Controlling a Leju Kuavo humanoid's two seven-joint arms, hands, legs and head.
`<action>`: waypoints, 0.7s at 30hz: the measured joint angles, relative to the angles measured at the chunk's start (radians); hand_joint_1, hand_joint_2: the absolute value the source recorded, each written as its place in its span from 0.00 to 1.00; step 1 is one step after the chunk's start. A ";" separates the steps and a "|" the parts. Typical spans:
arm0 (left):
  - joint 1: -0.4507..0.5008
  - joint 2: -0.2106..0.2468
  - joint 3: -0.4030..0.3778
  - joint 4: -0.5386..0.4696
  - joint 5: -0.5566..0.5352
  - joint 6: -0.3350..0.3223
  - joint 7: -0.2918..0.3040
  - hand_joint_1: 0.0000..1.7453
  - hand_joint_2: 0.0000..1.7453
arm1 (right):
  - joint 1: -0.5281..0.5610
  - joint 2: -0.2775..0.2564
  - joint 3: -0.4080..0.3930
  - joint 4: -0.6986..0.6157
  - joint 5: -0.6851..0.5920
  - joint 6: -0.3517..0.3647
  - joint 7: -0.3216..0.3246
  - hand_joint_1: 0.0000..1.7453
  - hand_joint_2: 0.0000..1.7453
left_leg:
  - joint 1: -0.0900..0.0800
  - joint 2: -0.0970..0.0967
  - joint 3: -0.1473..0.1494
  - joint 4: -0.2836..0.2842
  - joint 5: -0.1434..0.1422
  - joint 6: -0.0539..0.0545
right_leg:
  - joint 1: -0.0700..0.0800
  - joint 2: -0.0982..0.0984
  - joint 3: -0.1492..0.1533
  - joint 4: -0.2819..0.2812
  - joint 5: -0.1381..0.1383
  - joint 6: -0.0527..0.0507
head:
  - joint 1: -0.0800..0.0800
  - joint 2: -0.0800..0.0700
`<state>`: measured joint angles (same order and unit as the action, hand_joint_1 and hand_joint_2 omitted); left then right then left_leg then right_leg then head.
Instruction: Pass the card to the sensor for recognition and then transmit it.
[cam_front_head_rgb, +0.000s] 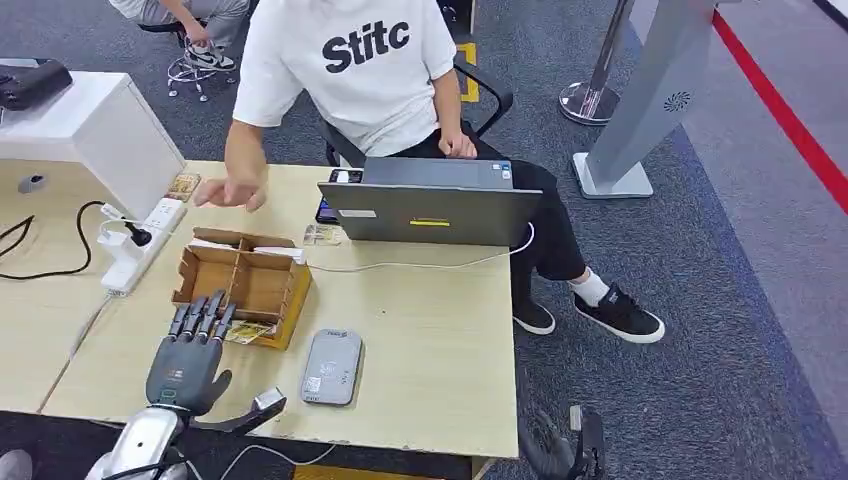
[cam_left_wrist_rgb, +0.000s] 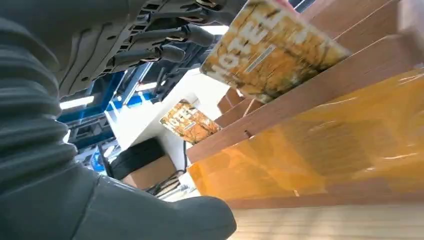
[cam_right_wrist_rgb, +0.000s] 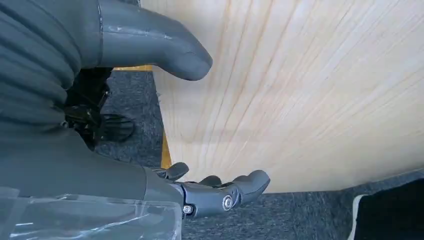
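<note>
From the head view, your left hand (cam_front_head_rgb: 187, 358) hovers at the near edge of the box (cam_front_head_rgb: 243, 283), fingers stretched out over a card (cam_front_head_rgb: 249, 332) lying there; it grips nothing yet. The sensor (cam_front_head_rgb: 332, 366) lies just right of the hand on the table (cam_front_head_rgb: 430, 330). A person (cam_front_head_rgb: 350, 70) sits at the far side behind a laptop (cam_front_head_rgb: 430, 205).

At the left wrist, the card (cam_left_wrist_rgb: 270, 47) looks thin, stiff and glossy, so I'd judge it light and slippery; pinch it by an edge.

At the right wrist, your right hand (cam_right_wrist_rgb: 165, 150) hangs by the table's edge over carpet, fingers loosely apart, empty.
</note>
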<state>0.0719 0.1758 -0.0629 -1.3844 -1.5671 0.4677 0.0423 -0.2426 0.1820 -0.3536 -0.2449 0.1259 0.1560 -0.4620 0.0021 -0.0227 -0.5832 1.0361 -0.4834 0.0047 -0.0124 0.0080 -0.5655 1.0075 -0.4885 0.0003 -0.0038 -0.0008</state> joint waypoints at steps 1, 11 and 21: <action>-0.005 -0.002 0.006 0.006 0.000 0.004 0.000 0.00 1.00 | 0.000 0.000 0.000 0.000 0.001 0.000 0.000 0.00 1.00 | 0.000 0.000 0.000 0.000 0.000 0.000 | 0.000 0.000 0.000 0.000 0.000 0.000 | 0.000 0.000; -0.043 0.003 0.005 0.042 -0.001 0.063 0.052 0.00 1.00 | -0.002 0.005 -0.003 0.000 0.025 -0.003 0.012 0.00 1.00 | 0.000 0.000 0.000 0.000 0.000 0.000 | 0.000 0.000 0.000 0.000 0.000 0.000 | 0.000 0.000; -0.072 -0.003 0.001 0.073 -0.001 0.080 0.014 0.00 1.00 | -0.003 0.010 -0.004 0.000 0.040 -0.003 0.018 0.00 1.00 | 0.000 0.000 0.000 0.000 0.000 0.000 | 0.000 0.000 0.000 0.000 0.000 0.000 | 0.000 0.000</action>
<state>0.0004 0.1728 -0.0618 -1.3115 -1.5679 0.5474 0.0568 -0.2457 0.1915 -0.3578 -0.2453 0.1663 0.1530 -0.4437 0.0020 -0.0227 -0.5831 1.0361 -0.4833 0.0046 -0.0124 0.0081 -0.5656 1.0075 -0.4885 0.0003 -0.0038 -0.0008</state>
